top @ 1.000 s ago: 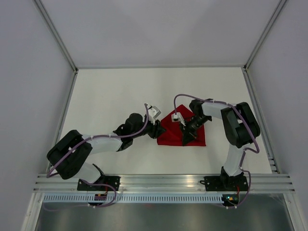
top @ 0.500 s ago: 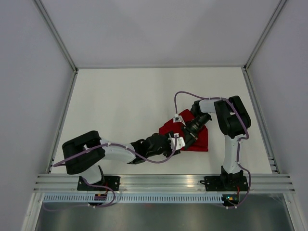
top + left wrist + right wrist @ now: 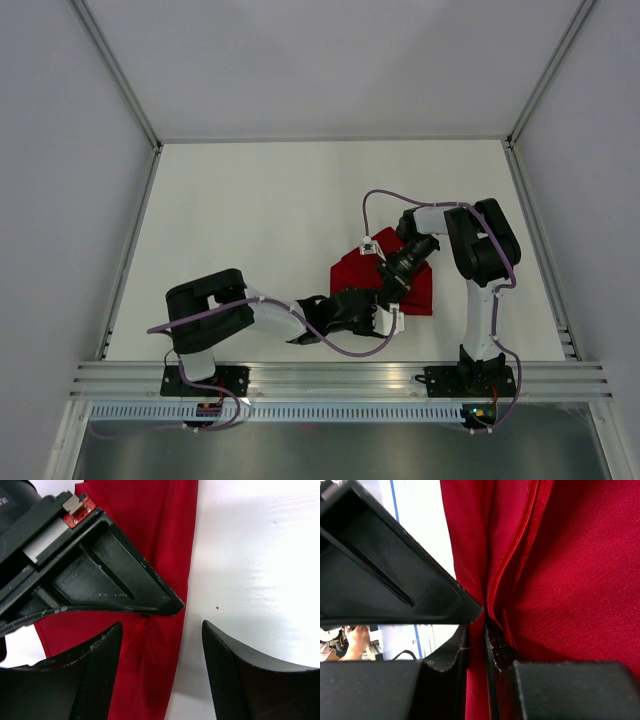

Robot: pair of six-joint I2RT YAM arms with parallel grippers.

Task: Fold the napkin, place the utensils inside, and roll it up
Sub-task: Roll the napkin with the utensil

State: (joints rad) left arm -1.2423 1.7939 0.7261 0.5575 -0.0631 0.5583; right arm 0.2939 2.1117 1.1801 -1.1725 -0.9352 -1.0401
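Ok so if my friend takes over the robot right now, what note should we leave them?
Left gripper: open, straddling an edge of the napkin, holding nothing.
Right gripper: shut on a fold of the napkin.
Napkin: on the table between the two arms, creased and partly folded.
Utensils: not visible in any view.
Done: folding looks under way.
Left: finish the fold, put the utensils inside, roll it up.
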